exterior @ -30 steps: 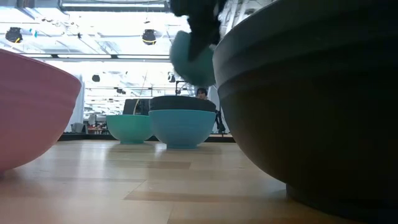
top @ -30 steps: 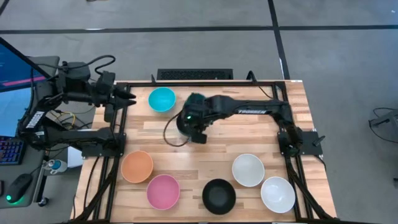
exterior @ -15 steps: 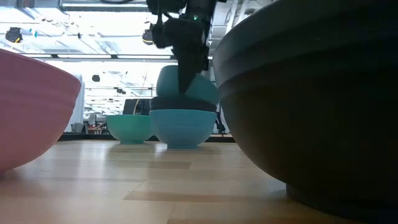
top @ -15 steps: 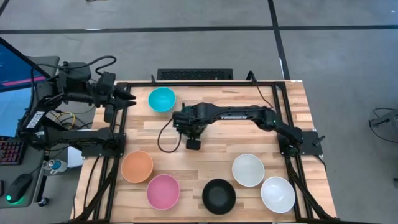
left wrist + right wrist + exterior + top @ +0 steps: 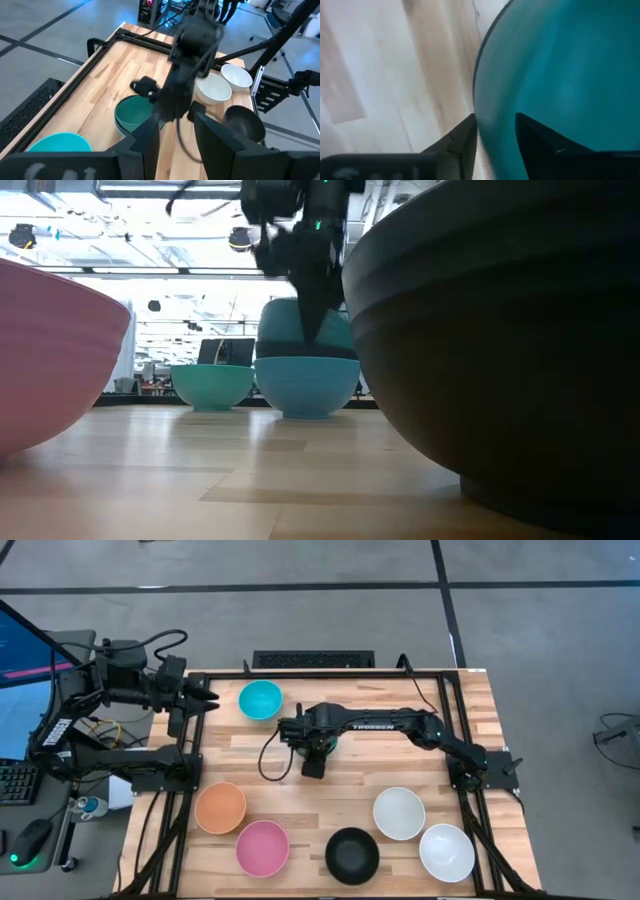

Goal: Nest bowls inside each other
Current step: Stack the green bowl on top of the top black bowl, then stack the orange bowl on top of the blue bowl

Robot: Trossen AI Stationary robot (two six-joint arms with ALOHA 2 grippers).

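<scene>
- At the middle of the worktop (image 5: 400,765), made of pale wooden planks inside a black metal frame, a stack of smooth, round plastic bowls is found under the right tool (image 5: 308,743).
- In the low view the stack is seen from the side. A blue bowl (image 5: 307,385) sits at the bottom, a thin dark band above it is taken for the nested black bowl (image 5: 305,352), and a dark teal bowl (image 5: 285,322) lies on top.
- The right tool is shown open in its wrist view, with its two dark fingers (image 5: 462,137) set apart on either side of the dark teal bowl's rim.
- The left tool (image 5: 205,700) is held open and empty past the worktop's left edge, near the cyan bowl (image 5: 260,699).
- Along the near edge the other bowls stand apart from one another: an orange bowl (image 5: 220,807), a pink bowl (image 5: 262,847), a loose black bowl (image 5: 352,854) and two white bowls (image 5: 399,813) (image 5: 446,852).
- White lettering (image 5: 375,724) is carried on the right arm, and it reads "TROSSEN".
- In the high view the stack is almost wholly covered by the right arm, so its layers cannot be counted there.
- In the low view the pink bowl and the loose black bowl are cut off at the picture's sides, and the orange and white bowls are hidden.
</scene>
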